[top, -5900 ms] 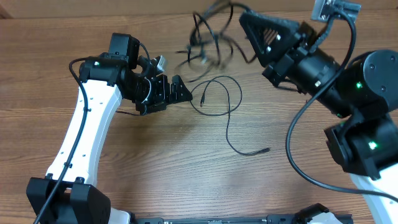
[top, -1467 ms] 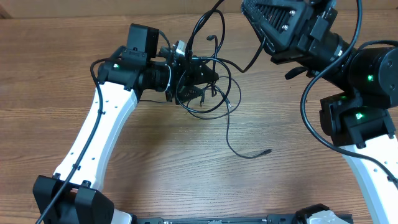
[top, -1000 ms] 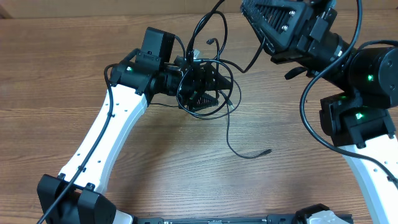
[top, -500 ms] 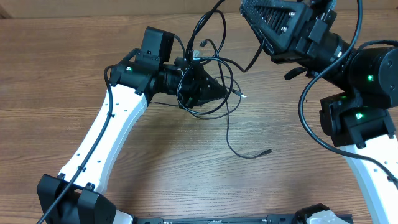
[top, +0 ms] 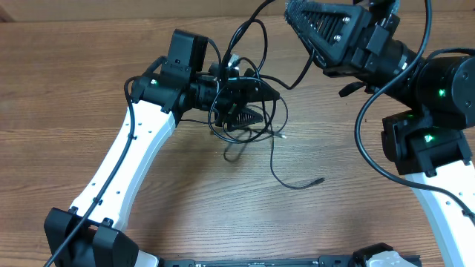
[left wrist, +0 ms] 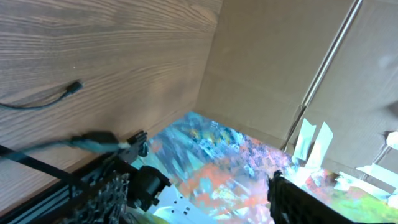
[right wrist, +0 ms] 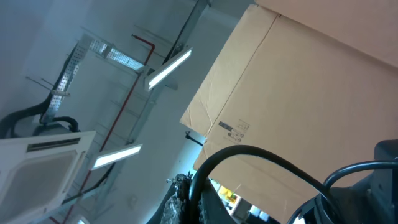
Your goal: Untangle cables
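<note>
The cables (top: 256,111) are thin black cords looped together in a tangle at the table's middle back. One tail runs down to a plug end (top: 318,180). A strand rises from the tangle to the top edge beside my right gripper (top: 295,12). My left gripper (top: 254,105) is open, its fingers spread inside the tangle's loops. In the left wrist view its fingers (left wrist: 199,208) stand wide apart, and a cable's plug end (left wrist: 69,89) lies on the wood. My right gripper (right wrist: 189,186) is raised, points up and is shut on a black cable (right wrist: 249,151).
The wooden table (top: 185,200) fills the overhead view. A cardboard wall (left wrist: 280,68) stands along its far edge. The right arm's base (top: 427,148) and its thick wiring are at the right. The left arm (top: 119,170) crosses the left half.
My left gripper's fingers have spread apart inside the tangle. A loop has dropped toward the front and a small plug tip has slid down. The right gripper has hardly moved.
</note>
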Robot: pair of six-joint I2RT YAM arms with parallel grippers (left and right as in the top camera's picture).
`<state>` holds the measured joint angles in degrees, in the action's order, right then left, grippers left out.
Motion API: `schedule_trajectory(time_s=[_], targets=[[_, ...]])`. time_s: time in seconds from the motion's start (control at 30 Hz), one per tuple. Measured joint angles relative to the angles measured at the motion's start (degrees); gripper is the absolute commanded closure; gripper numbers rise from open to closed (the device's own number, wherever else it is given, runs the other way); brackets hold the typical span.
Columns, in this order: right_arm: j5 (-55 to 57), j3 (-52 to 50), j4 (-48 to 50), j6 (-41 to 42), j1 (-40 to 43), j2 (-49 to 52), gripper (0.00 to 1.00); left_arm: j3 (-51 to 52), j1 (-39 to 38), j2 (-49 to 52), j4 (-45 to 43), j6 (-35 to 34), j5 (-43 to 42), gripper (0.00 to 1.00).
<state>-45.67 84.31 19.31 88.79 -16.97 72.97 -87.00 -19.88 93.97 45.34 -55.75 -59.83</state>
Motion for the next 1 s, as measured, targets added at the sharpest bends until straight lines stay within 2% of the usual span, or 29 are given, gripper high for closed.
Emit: schedule_trajectory(time_s=[0.2,0.37,0.53,0.77,1.0], targets=[[0.48,0.0,-5.62,-2.82,0.07,-0.09,0.96,-0.04,0.0,0.0,1.86,5.88,2.86,0.19],[1.97,0.0,-10.43,-5.07,0.07,-0.04,0.96,-0.04,0.0,0.0,10.86,10.6,11.98,0.16],[2.71,0.0,-12.59,-7.93,0.07,-0.07,0.96,-0.04,0.0,0.0,15.47,12.76,20.94,0.16],[5.75,0.0,-31.36,-16.33,0.07,-0.07,0.96,-0.04,0.0,0.0,20.11,14.56,33.46,0.14],[9.2,0.0,-47.95,-29.35,0.07,0.46,0.96,-0.04,0.0,0.0,20.26,17.42,38.21,0.13]])
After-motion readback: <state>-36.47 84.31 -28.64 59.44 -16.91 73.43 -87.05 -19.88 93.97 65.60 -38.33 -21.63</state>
